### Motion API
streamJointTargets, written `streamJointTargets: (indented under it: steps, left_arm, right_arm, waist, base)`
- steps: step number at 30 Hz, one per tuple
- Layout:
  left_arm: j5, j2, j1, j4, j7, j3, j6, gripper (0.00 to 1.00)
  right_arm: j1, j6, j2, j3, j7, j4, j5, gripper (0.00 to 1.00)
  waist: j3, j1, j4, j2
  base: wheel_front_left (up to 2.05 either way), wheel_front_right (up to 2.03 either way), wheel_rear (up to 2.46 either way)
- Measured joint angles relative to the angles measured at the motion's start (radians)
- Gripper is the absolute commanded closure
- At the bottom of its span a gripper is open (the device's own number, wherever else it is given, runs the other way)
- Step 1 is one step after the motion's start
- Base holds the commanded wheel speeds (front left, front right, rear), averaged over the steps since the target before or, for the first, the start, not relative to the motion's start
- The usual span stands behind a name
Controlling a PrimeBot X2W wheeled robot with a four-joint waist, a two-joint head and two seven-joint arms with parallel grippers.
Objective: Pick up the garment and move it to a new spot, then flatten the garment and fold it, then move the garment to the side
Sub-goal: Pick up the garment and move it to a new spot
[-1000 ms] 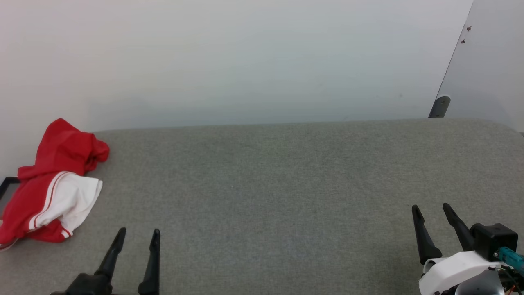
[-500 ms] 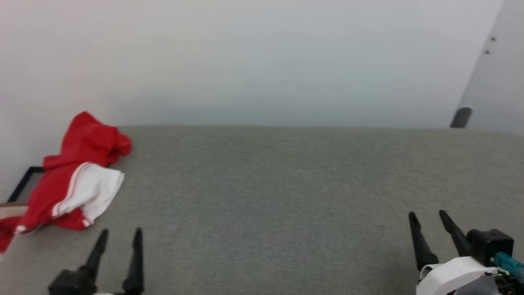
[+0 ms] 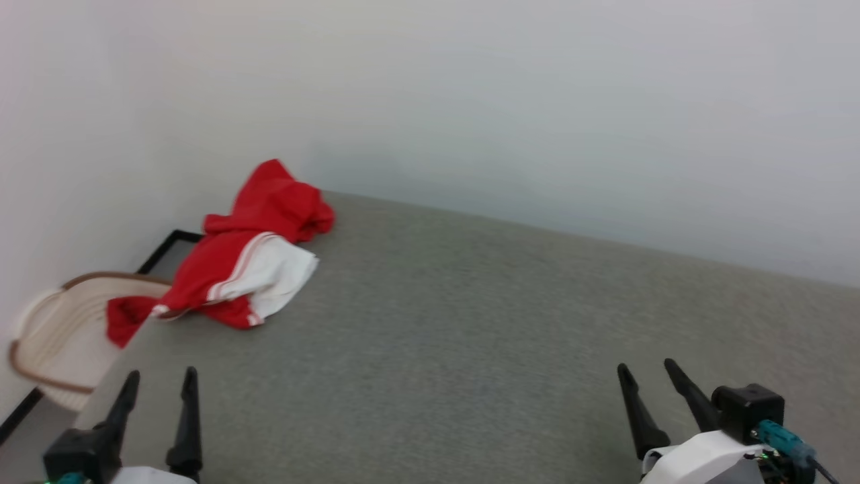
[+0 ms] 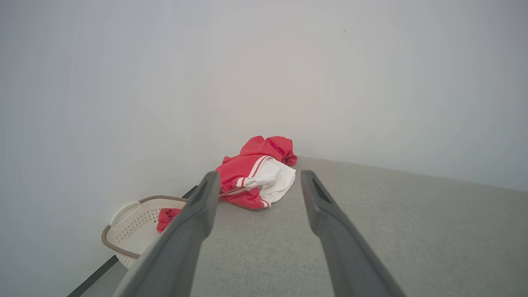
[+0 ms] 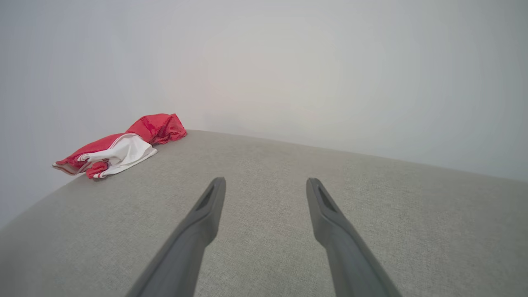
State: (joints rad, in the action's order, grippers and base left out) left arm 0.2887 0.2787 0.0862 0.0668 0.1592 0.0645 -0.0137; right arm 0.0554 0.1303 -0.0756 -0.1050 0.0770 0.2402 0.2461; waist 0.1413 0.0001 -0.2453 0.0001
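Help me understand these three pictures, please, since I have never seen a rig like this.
This is a wheeled robot with two arms, each ending in a gripper with two long dark fingers. The head view comes from a camera on its head, looking down at a grey fabric-covered surface; the left gripper shows at the lower left and the right gripper at the lower right. The other two come from cameras on the wrists, each looking along that arm's own fingers. Both grippers are open and hold nothing. A crumpled red-and-white garment lies at the far left corner of the surface, well ahead of the left gripper. Beside that edge, lower down, stands a pale basket with what looks like a small red cloth in it.
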Motion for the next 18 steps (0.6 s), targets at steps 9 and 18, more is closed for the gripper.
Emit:
streamJointTargets:
  steps: [9, 18]
  left_arm:
    - [0.019, 0.008, 0.013, -0.038, -0.005, 0.035, 0.031, 0.0]
    - [0.059, 0.004, -0.001, -0.059, -0.05, 0.035, 0.033, 0.0]
  right_arm:
    - [0.058, 0.0, 0.008, -0.059, 0.003, 0.035, 0.007, 0.0]
    - [0.079, 0.0, -0.008, -0.074, 0.013, 0.067, 0.026, 0.0]
  waist:
    - [0.007, 0.0, -0.132, 0.0]
    - [-0.013, 0.0, -0.172, -0.0001]
  base:
    - [0.0, 0.0, 0.0]
    - [0.0, 0.0, 0.0]
